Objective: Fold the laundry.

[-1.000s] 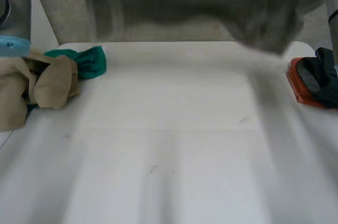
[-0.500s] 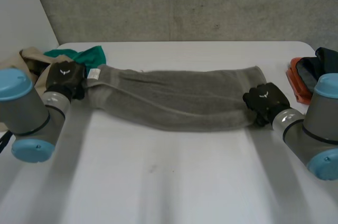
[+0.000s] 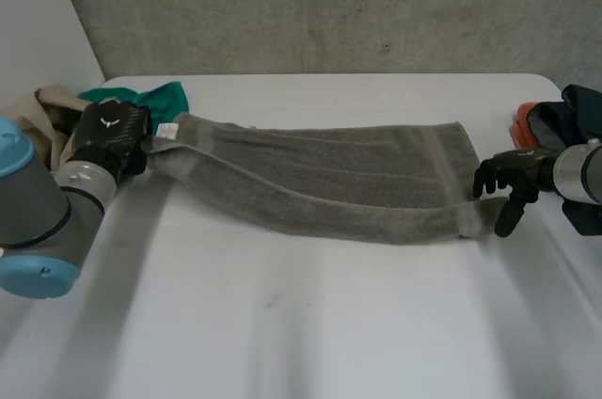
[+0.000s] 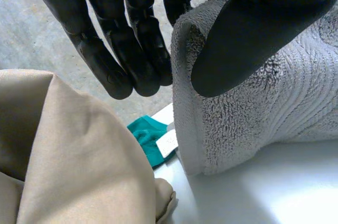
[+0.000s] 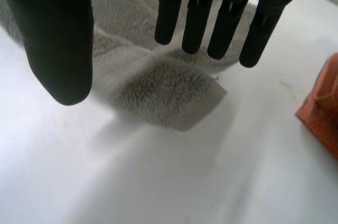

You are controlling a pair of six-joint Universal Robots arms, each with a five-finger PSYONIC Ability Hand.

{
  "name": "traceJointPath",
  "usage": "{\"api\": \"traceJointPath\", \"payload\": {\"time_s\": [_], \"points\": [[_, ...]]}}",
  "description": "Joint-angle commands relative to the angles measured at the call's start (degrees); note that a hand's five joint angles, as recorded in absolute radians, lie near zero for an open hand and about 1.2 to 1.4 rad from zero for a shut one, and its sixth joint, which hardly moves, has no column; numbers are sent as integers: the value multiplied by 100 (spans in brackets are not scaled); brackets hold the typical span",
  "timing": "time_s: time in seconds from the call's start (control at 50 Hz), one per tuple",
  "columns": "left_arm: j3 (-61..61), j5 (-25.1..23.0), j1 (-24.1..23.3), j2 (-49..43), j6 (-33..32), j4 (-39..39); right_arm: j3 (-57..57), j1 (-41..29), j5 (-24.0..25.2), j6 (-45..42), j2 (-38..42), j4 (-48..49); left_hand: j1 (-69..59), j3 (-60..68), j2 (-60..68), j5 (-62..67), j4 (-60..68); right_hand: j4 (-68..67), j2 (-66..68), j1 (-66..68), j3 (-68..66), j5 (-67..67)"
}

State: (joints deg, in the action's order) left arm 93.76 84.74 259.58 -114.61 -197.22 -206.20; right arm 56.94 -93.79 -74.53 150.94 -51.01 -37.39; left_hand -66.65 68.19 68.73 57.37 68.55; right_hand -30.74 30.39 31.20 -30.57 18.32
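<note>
Head view: right hand [image 3: 513, 176] is releasing the towel [image 3: 320, 187], fingers open; left hand [image 3: 111, 131] still pinching its end; laying-out looking done

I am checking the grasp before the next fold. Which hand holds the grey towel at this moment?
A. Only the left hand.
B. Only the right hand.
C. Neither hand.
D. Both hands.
A: the left hand pinches one end of the grey towel between thumb and fingers, while the right hand hangs open above the other end, which lies on the table.
</note>
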Motion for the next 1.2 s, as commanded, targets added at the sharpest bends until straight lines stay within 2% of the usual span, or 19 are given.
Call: {"api": "traceJointPath", "payload": {"time_s": [0.02,0.12,0.16,0.2,0.22,0.28,0.32,0.36,0.38,0.42,0.44,0.48,0.5,0.56,0.64,0.74,0.88,1.04,1.2], "points": [[55,-1,-4,26,-18,45,-279,-105,-298,-319,337,91,-1335,1181,1127,1263,1145,38,-4,-85,22,203],[90,-1,-4,87,-44,133,-464,-228,-623,-311,531,171,-1335,1181,1127,1263,1145,-112,147,66,-129,354],[125,-1,5,131,-53,194,-543,-254,-659,-249,566,83,-1335,1181,1127,1263,1145,-1169,1203,1122,-1185,1410],[195,-1,31,237,-71,343,-596,-263,-650,-135,531,-75,-1335,1181,1127,1263,1145,-3132,3166,3085,-3148,3373],[247,-1,31,324,-105,474,-622,-246,-676,-48,479,-223,-1335,1181,1127,1263,1145,-4909,4943,4862,-4925,5150],[371,-19,101,597,-255,905,-552,-158,-650,59,189,-593,-1335,1181,1127,1263,1145,-4926,4961,4880,-4943,5168],[581,-71,241,938,-544,1710,-289,-44,-589,41,-127,-866,-1335,1181,1127,1263,1145,-4926,4961,4880,-4943,5168],[731,-98,356,1150,-738,2205,219,106,-414,-282,-522,-1033,-1335,1181,1127,1263,1145,-4926,4961,4880,-4943,5168],[879,-150,487,1343,-956,2686,656,254,-230,-789,-793,-1112,-1335,1181,1127,1263,1145,-4926,4961,4880,-4943,5168],[1021,-220,610,1519,-1203,3163,1177,387,-97,-1467,-1067,-1200,-1335,1181,1127,1263,1145,-4926,4961,4880,-4943,5168],[1187,-317,715,1668,-1457,3626,1693,535,-36,-2254,-1312,-1287,-1335,1181,1127,1263,1145,-4926,4961,4880,-4943,5168],[1363,-449,795,1792,-1739,4042,2127,677,-26,-3014,-1533,-1341,-1335,1181,1127,1263,1145,-4926,4961,4880,-4943,5168],[1521,-606,874,1862,-1993,4392,2451,782,-44,-3696,-1691,-1358,-1335,1181,1127,1263,1145,-4926,4961,4880,-4943,5168],[1698,-906,954,1881,-2408,4913,2709,871,-175,-3880,-1877,-1236,-1335,1181,1127,1263,1145,-4926,4961,4880,-4943,5168],[1435,-942,875,1626,-2523,4625,2472,792,-176,-3186,-1755,-639,-1335,1181,1127,1263,1145,-4926,4961,4880,-4943,5168],[409,-346,559,1012,-1594,3870,2050,485,-1,-2124,-1386,703,-1335,1181,1127,1263,1145,-4926,4961,4880,-4943,5168],[-830,384,348,125,-828,3333,1681,168,97,-1094,-806,2733,-1335,1181,1127,1263,1145,-4926,4961,4880,-4943,5168],[-2272,921,84,-1009,-756,3209,944,-210,-139,-776,107,4308,-1335,1181,1127,1263,1145,-4926,4961,4880,-4943,5168],[-3539,1387,-232,-1951,-774,3244,-358,-447,-448,-794,1268,4548,-1335,1181,1127,1263,1145,-4926,4961,4880,-4943,5168]]}}
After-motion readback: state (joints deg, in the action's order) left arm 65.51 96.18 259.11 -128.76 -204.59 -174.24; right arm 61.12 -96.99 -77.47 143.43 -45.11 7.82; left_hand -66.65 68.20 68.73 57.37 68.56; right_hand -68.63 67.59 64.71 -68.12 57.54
